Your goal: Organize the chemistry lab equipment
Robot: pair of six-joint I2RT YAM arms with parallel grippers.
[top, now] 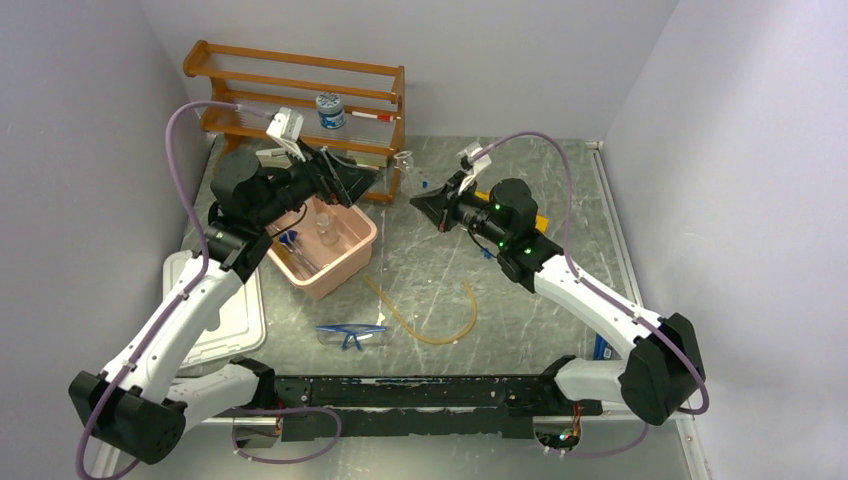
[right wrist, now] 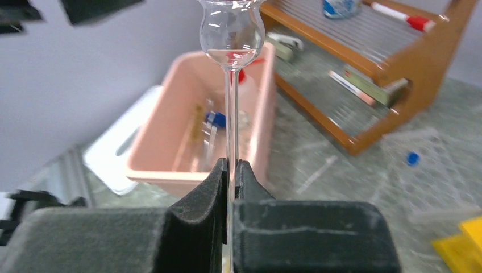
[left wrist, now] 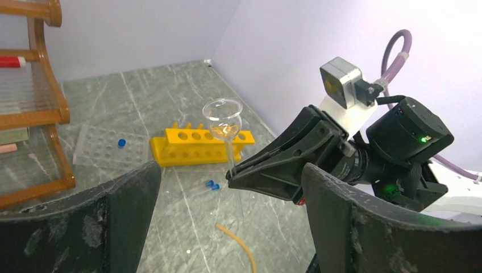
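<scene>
A glass funnel [right wrist: 232,28] is pinched by its stem in the right claw [right wrist: 232,166] — the left claw [left wrist: 232,170] is spread.

Clear glass funnel [right wrist: 232,28] upright, stem clamped in right end effector [right wrist: 231,168]; goggles [top: 352,336] near amber tubing [top: 432,341].

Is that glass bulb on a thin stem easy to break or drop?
Probably fragile: the glass funnel has a very thin stem pinched by the right hand. Likely slippery, being smooth clear glass. Top-heavy too, so it may swivel.
</scene>
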